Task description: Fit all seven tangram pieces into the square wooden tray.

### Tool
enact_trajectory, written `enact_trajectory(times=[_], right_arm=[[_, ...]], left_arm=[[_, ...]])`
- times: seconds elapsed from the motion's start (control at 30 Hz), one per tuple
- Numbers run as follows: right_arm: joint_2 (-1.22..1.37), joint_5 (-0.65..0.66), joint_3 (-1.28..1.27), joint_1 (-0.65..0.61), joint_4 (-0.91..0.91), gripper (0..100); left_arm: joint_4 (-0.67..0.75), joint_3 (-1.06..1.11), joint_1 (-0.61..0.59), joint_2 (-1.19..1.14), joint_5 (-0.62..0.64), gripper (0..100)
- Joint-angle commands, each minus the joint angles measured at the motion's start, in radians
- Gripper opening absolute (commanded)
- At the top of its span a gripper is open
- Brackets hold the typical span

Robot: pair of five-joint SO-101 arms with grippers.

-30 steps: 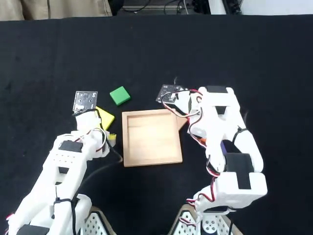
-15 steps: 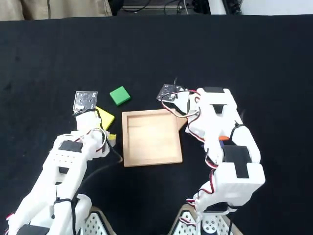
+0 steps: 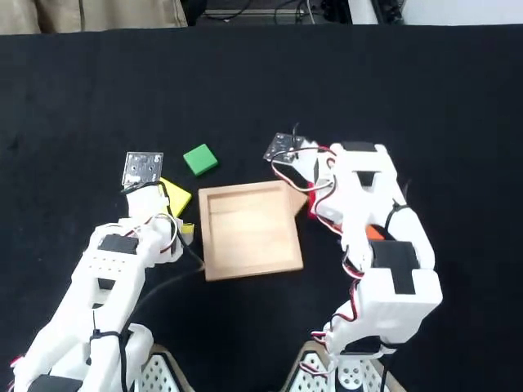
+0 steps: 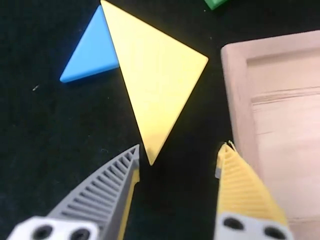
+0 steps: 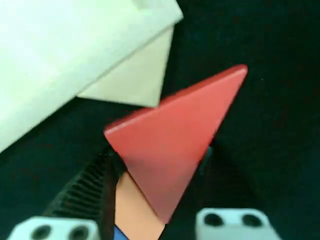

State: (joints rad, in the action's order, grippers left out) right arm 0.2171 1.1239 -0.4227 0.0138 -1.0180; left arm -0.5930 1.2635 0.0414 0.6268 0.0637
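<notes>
The right hand (image 5: 157, 160) was pinching the red triangle (image 5: 175, 140) by two of its edges, holding it just outside a corner of the tray (image 5: 75, 45), with an orange piece (image 5: 132, 207) lying below it. In the high view that corner sat at the tray's (image 3: 245, 190) upper right, and the tray floor was bare. To do this step well, I judged the triangle should be carried clear over the rim and turned until its square corner matched a tray corner. It should then be lowered flat and released only once seated. The tray lay loose and slightly askew on the surface (image 3: 409, 98), so an edge catching the rim would likely shove it. The left hand (image 4: 177, 170) was spread, its fingers (image 4: 240, 185) on either side of the yellow triangle's (image 4: 155, 80) tip. The blue triangle (image 4: 92, 50) lay against that piece's far edge, and the green square (image 3: 200, 159) sat near the tray's upper left corner. No brand, label or writing could be read on the pieces or tray.
</notes>
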Motion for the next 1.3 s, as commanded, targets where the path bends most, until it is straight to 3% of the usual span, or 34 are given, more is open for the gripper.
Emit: enact_trajectory(times=[0.0, 0.23, 0.43, 1.0, 1.13, 1.27], right_arm=[[-0.019, -0.015, 0.054, -0.002, -0.005, 7.0], [-0.151, -0.015, 0.056, 0.006, -0.009, 6.4], [-0.254, -0.015, 0.044, 0.0, -0.117, 6.7], [-0.259, -0.051, 0.013, -0.041, -0.098, 7.0], [-0.265, -0.212, -0.107, -0.147, 0.061, 20.8], [-0.259, -0.204, -0.242, -0.203, 0.226, 36.6]], left_arm=[[0.015, -0.062, 0.005, 0.005, -0.006, 25], [0.015, -0.062, 0.007, 0.005, -0.006, 25], [0.015, -0.062, 0.01, 0.005, -0.008, 25], [0.02, -0.061, 0.01, 0.005, -0.008, 25], [0.063, -0.044, 0.01, 0.005, -0.008, 25], [0.063, -0.041, 0.004, 0.005, -0.008, 25]])
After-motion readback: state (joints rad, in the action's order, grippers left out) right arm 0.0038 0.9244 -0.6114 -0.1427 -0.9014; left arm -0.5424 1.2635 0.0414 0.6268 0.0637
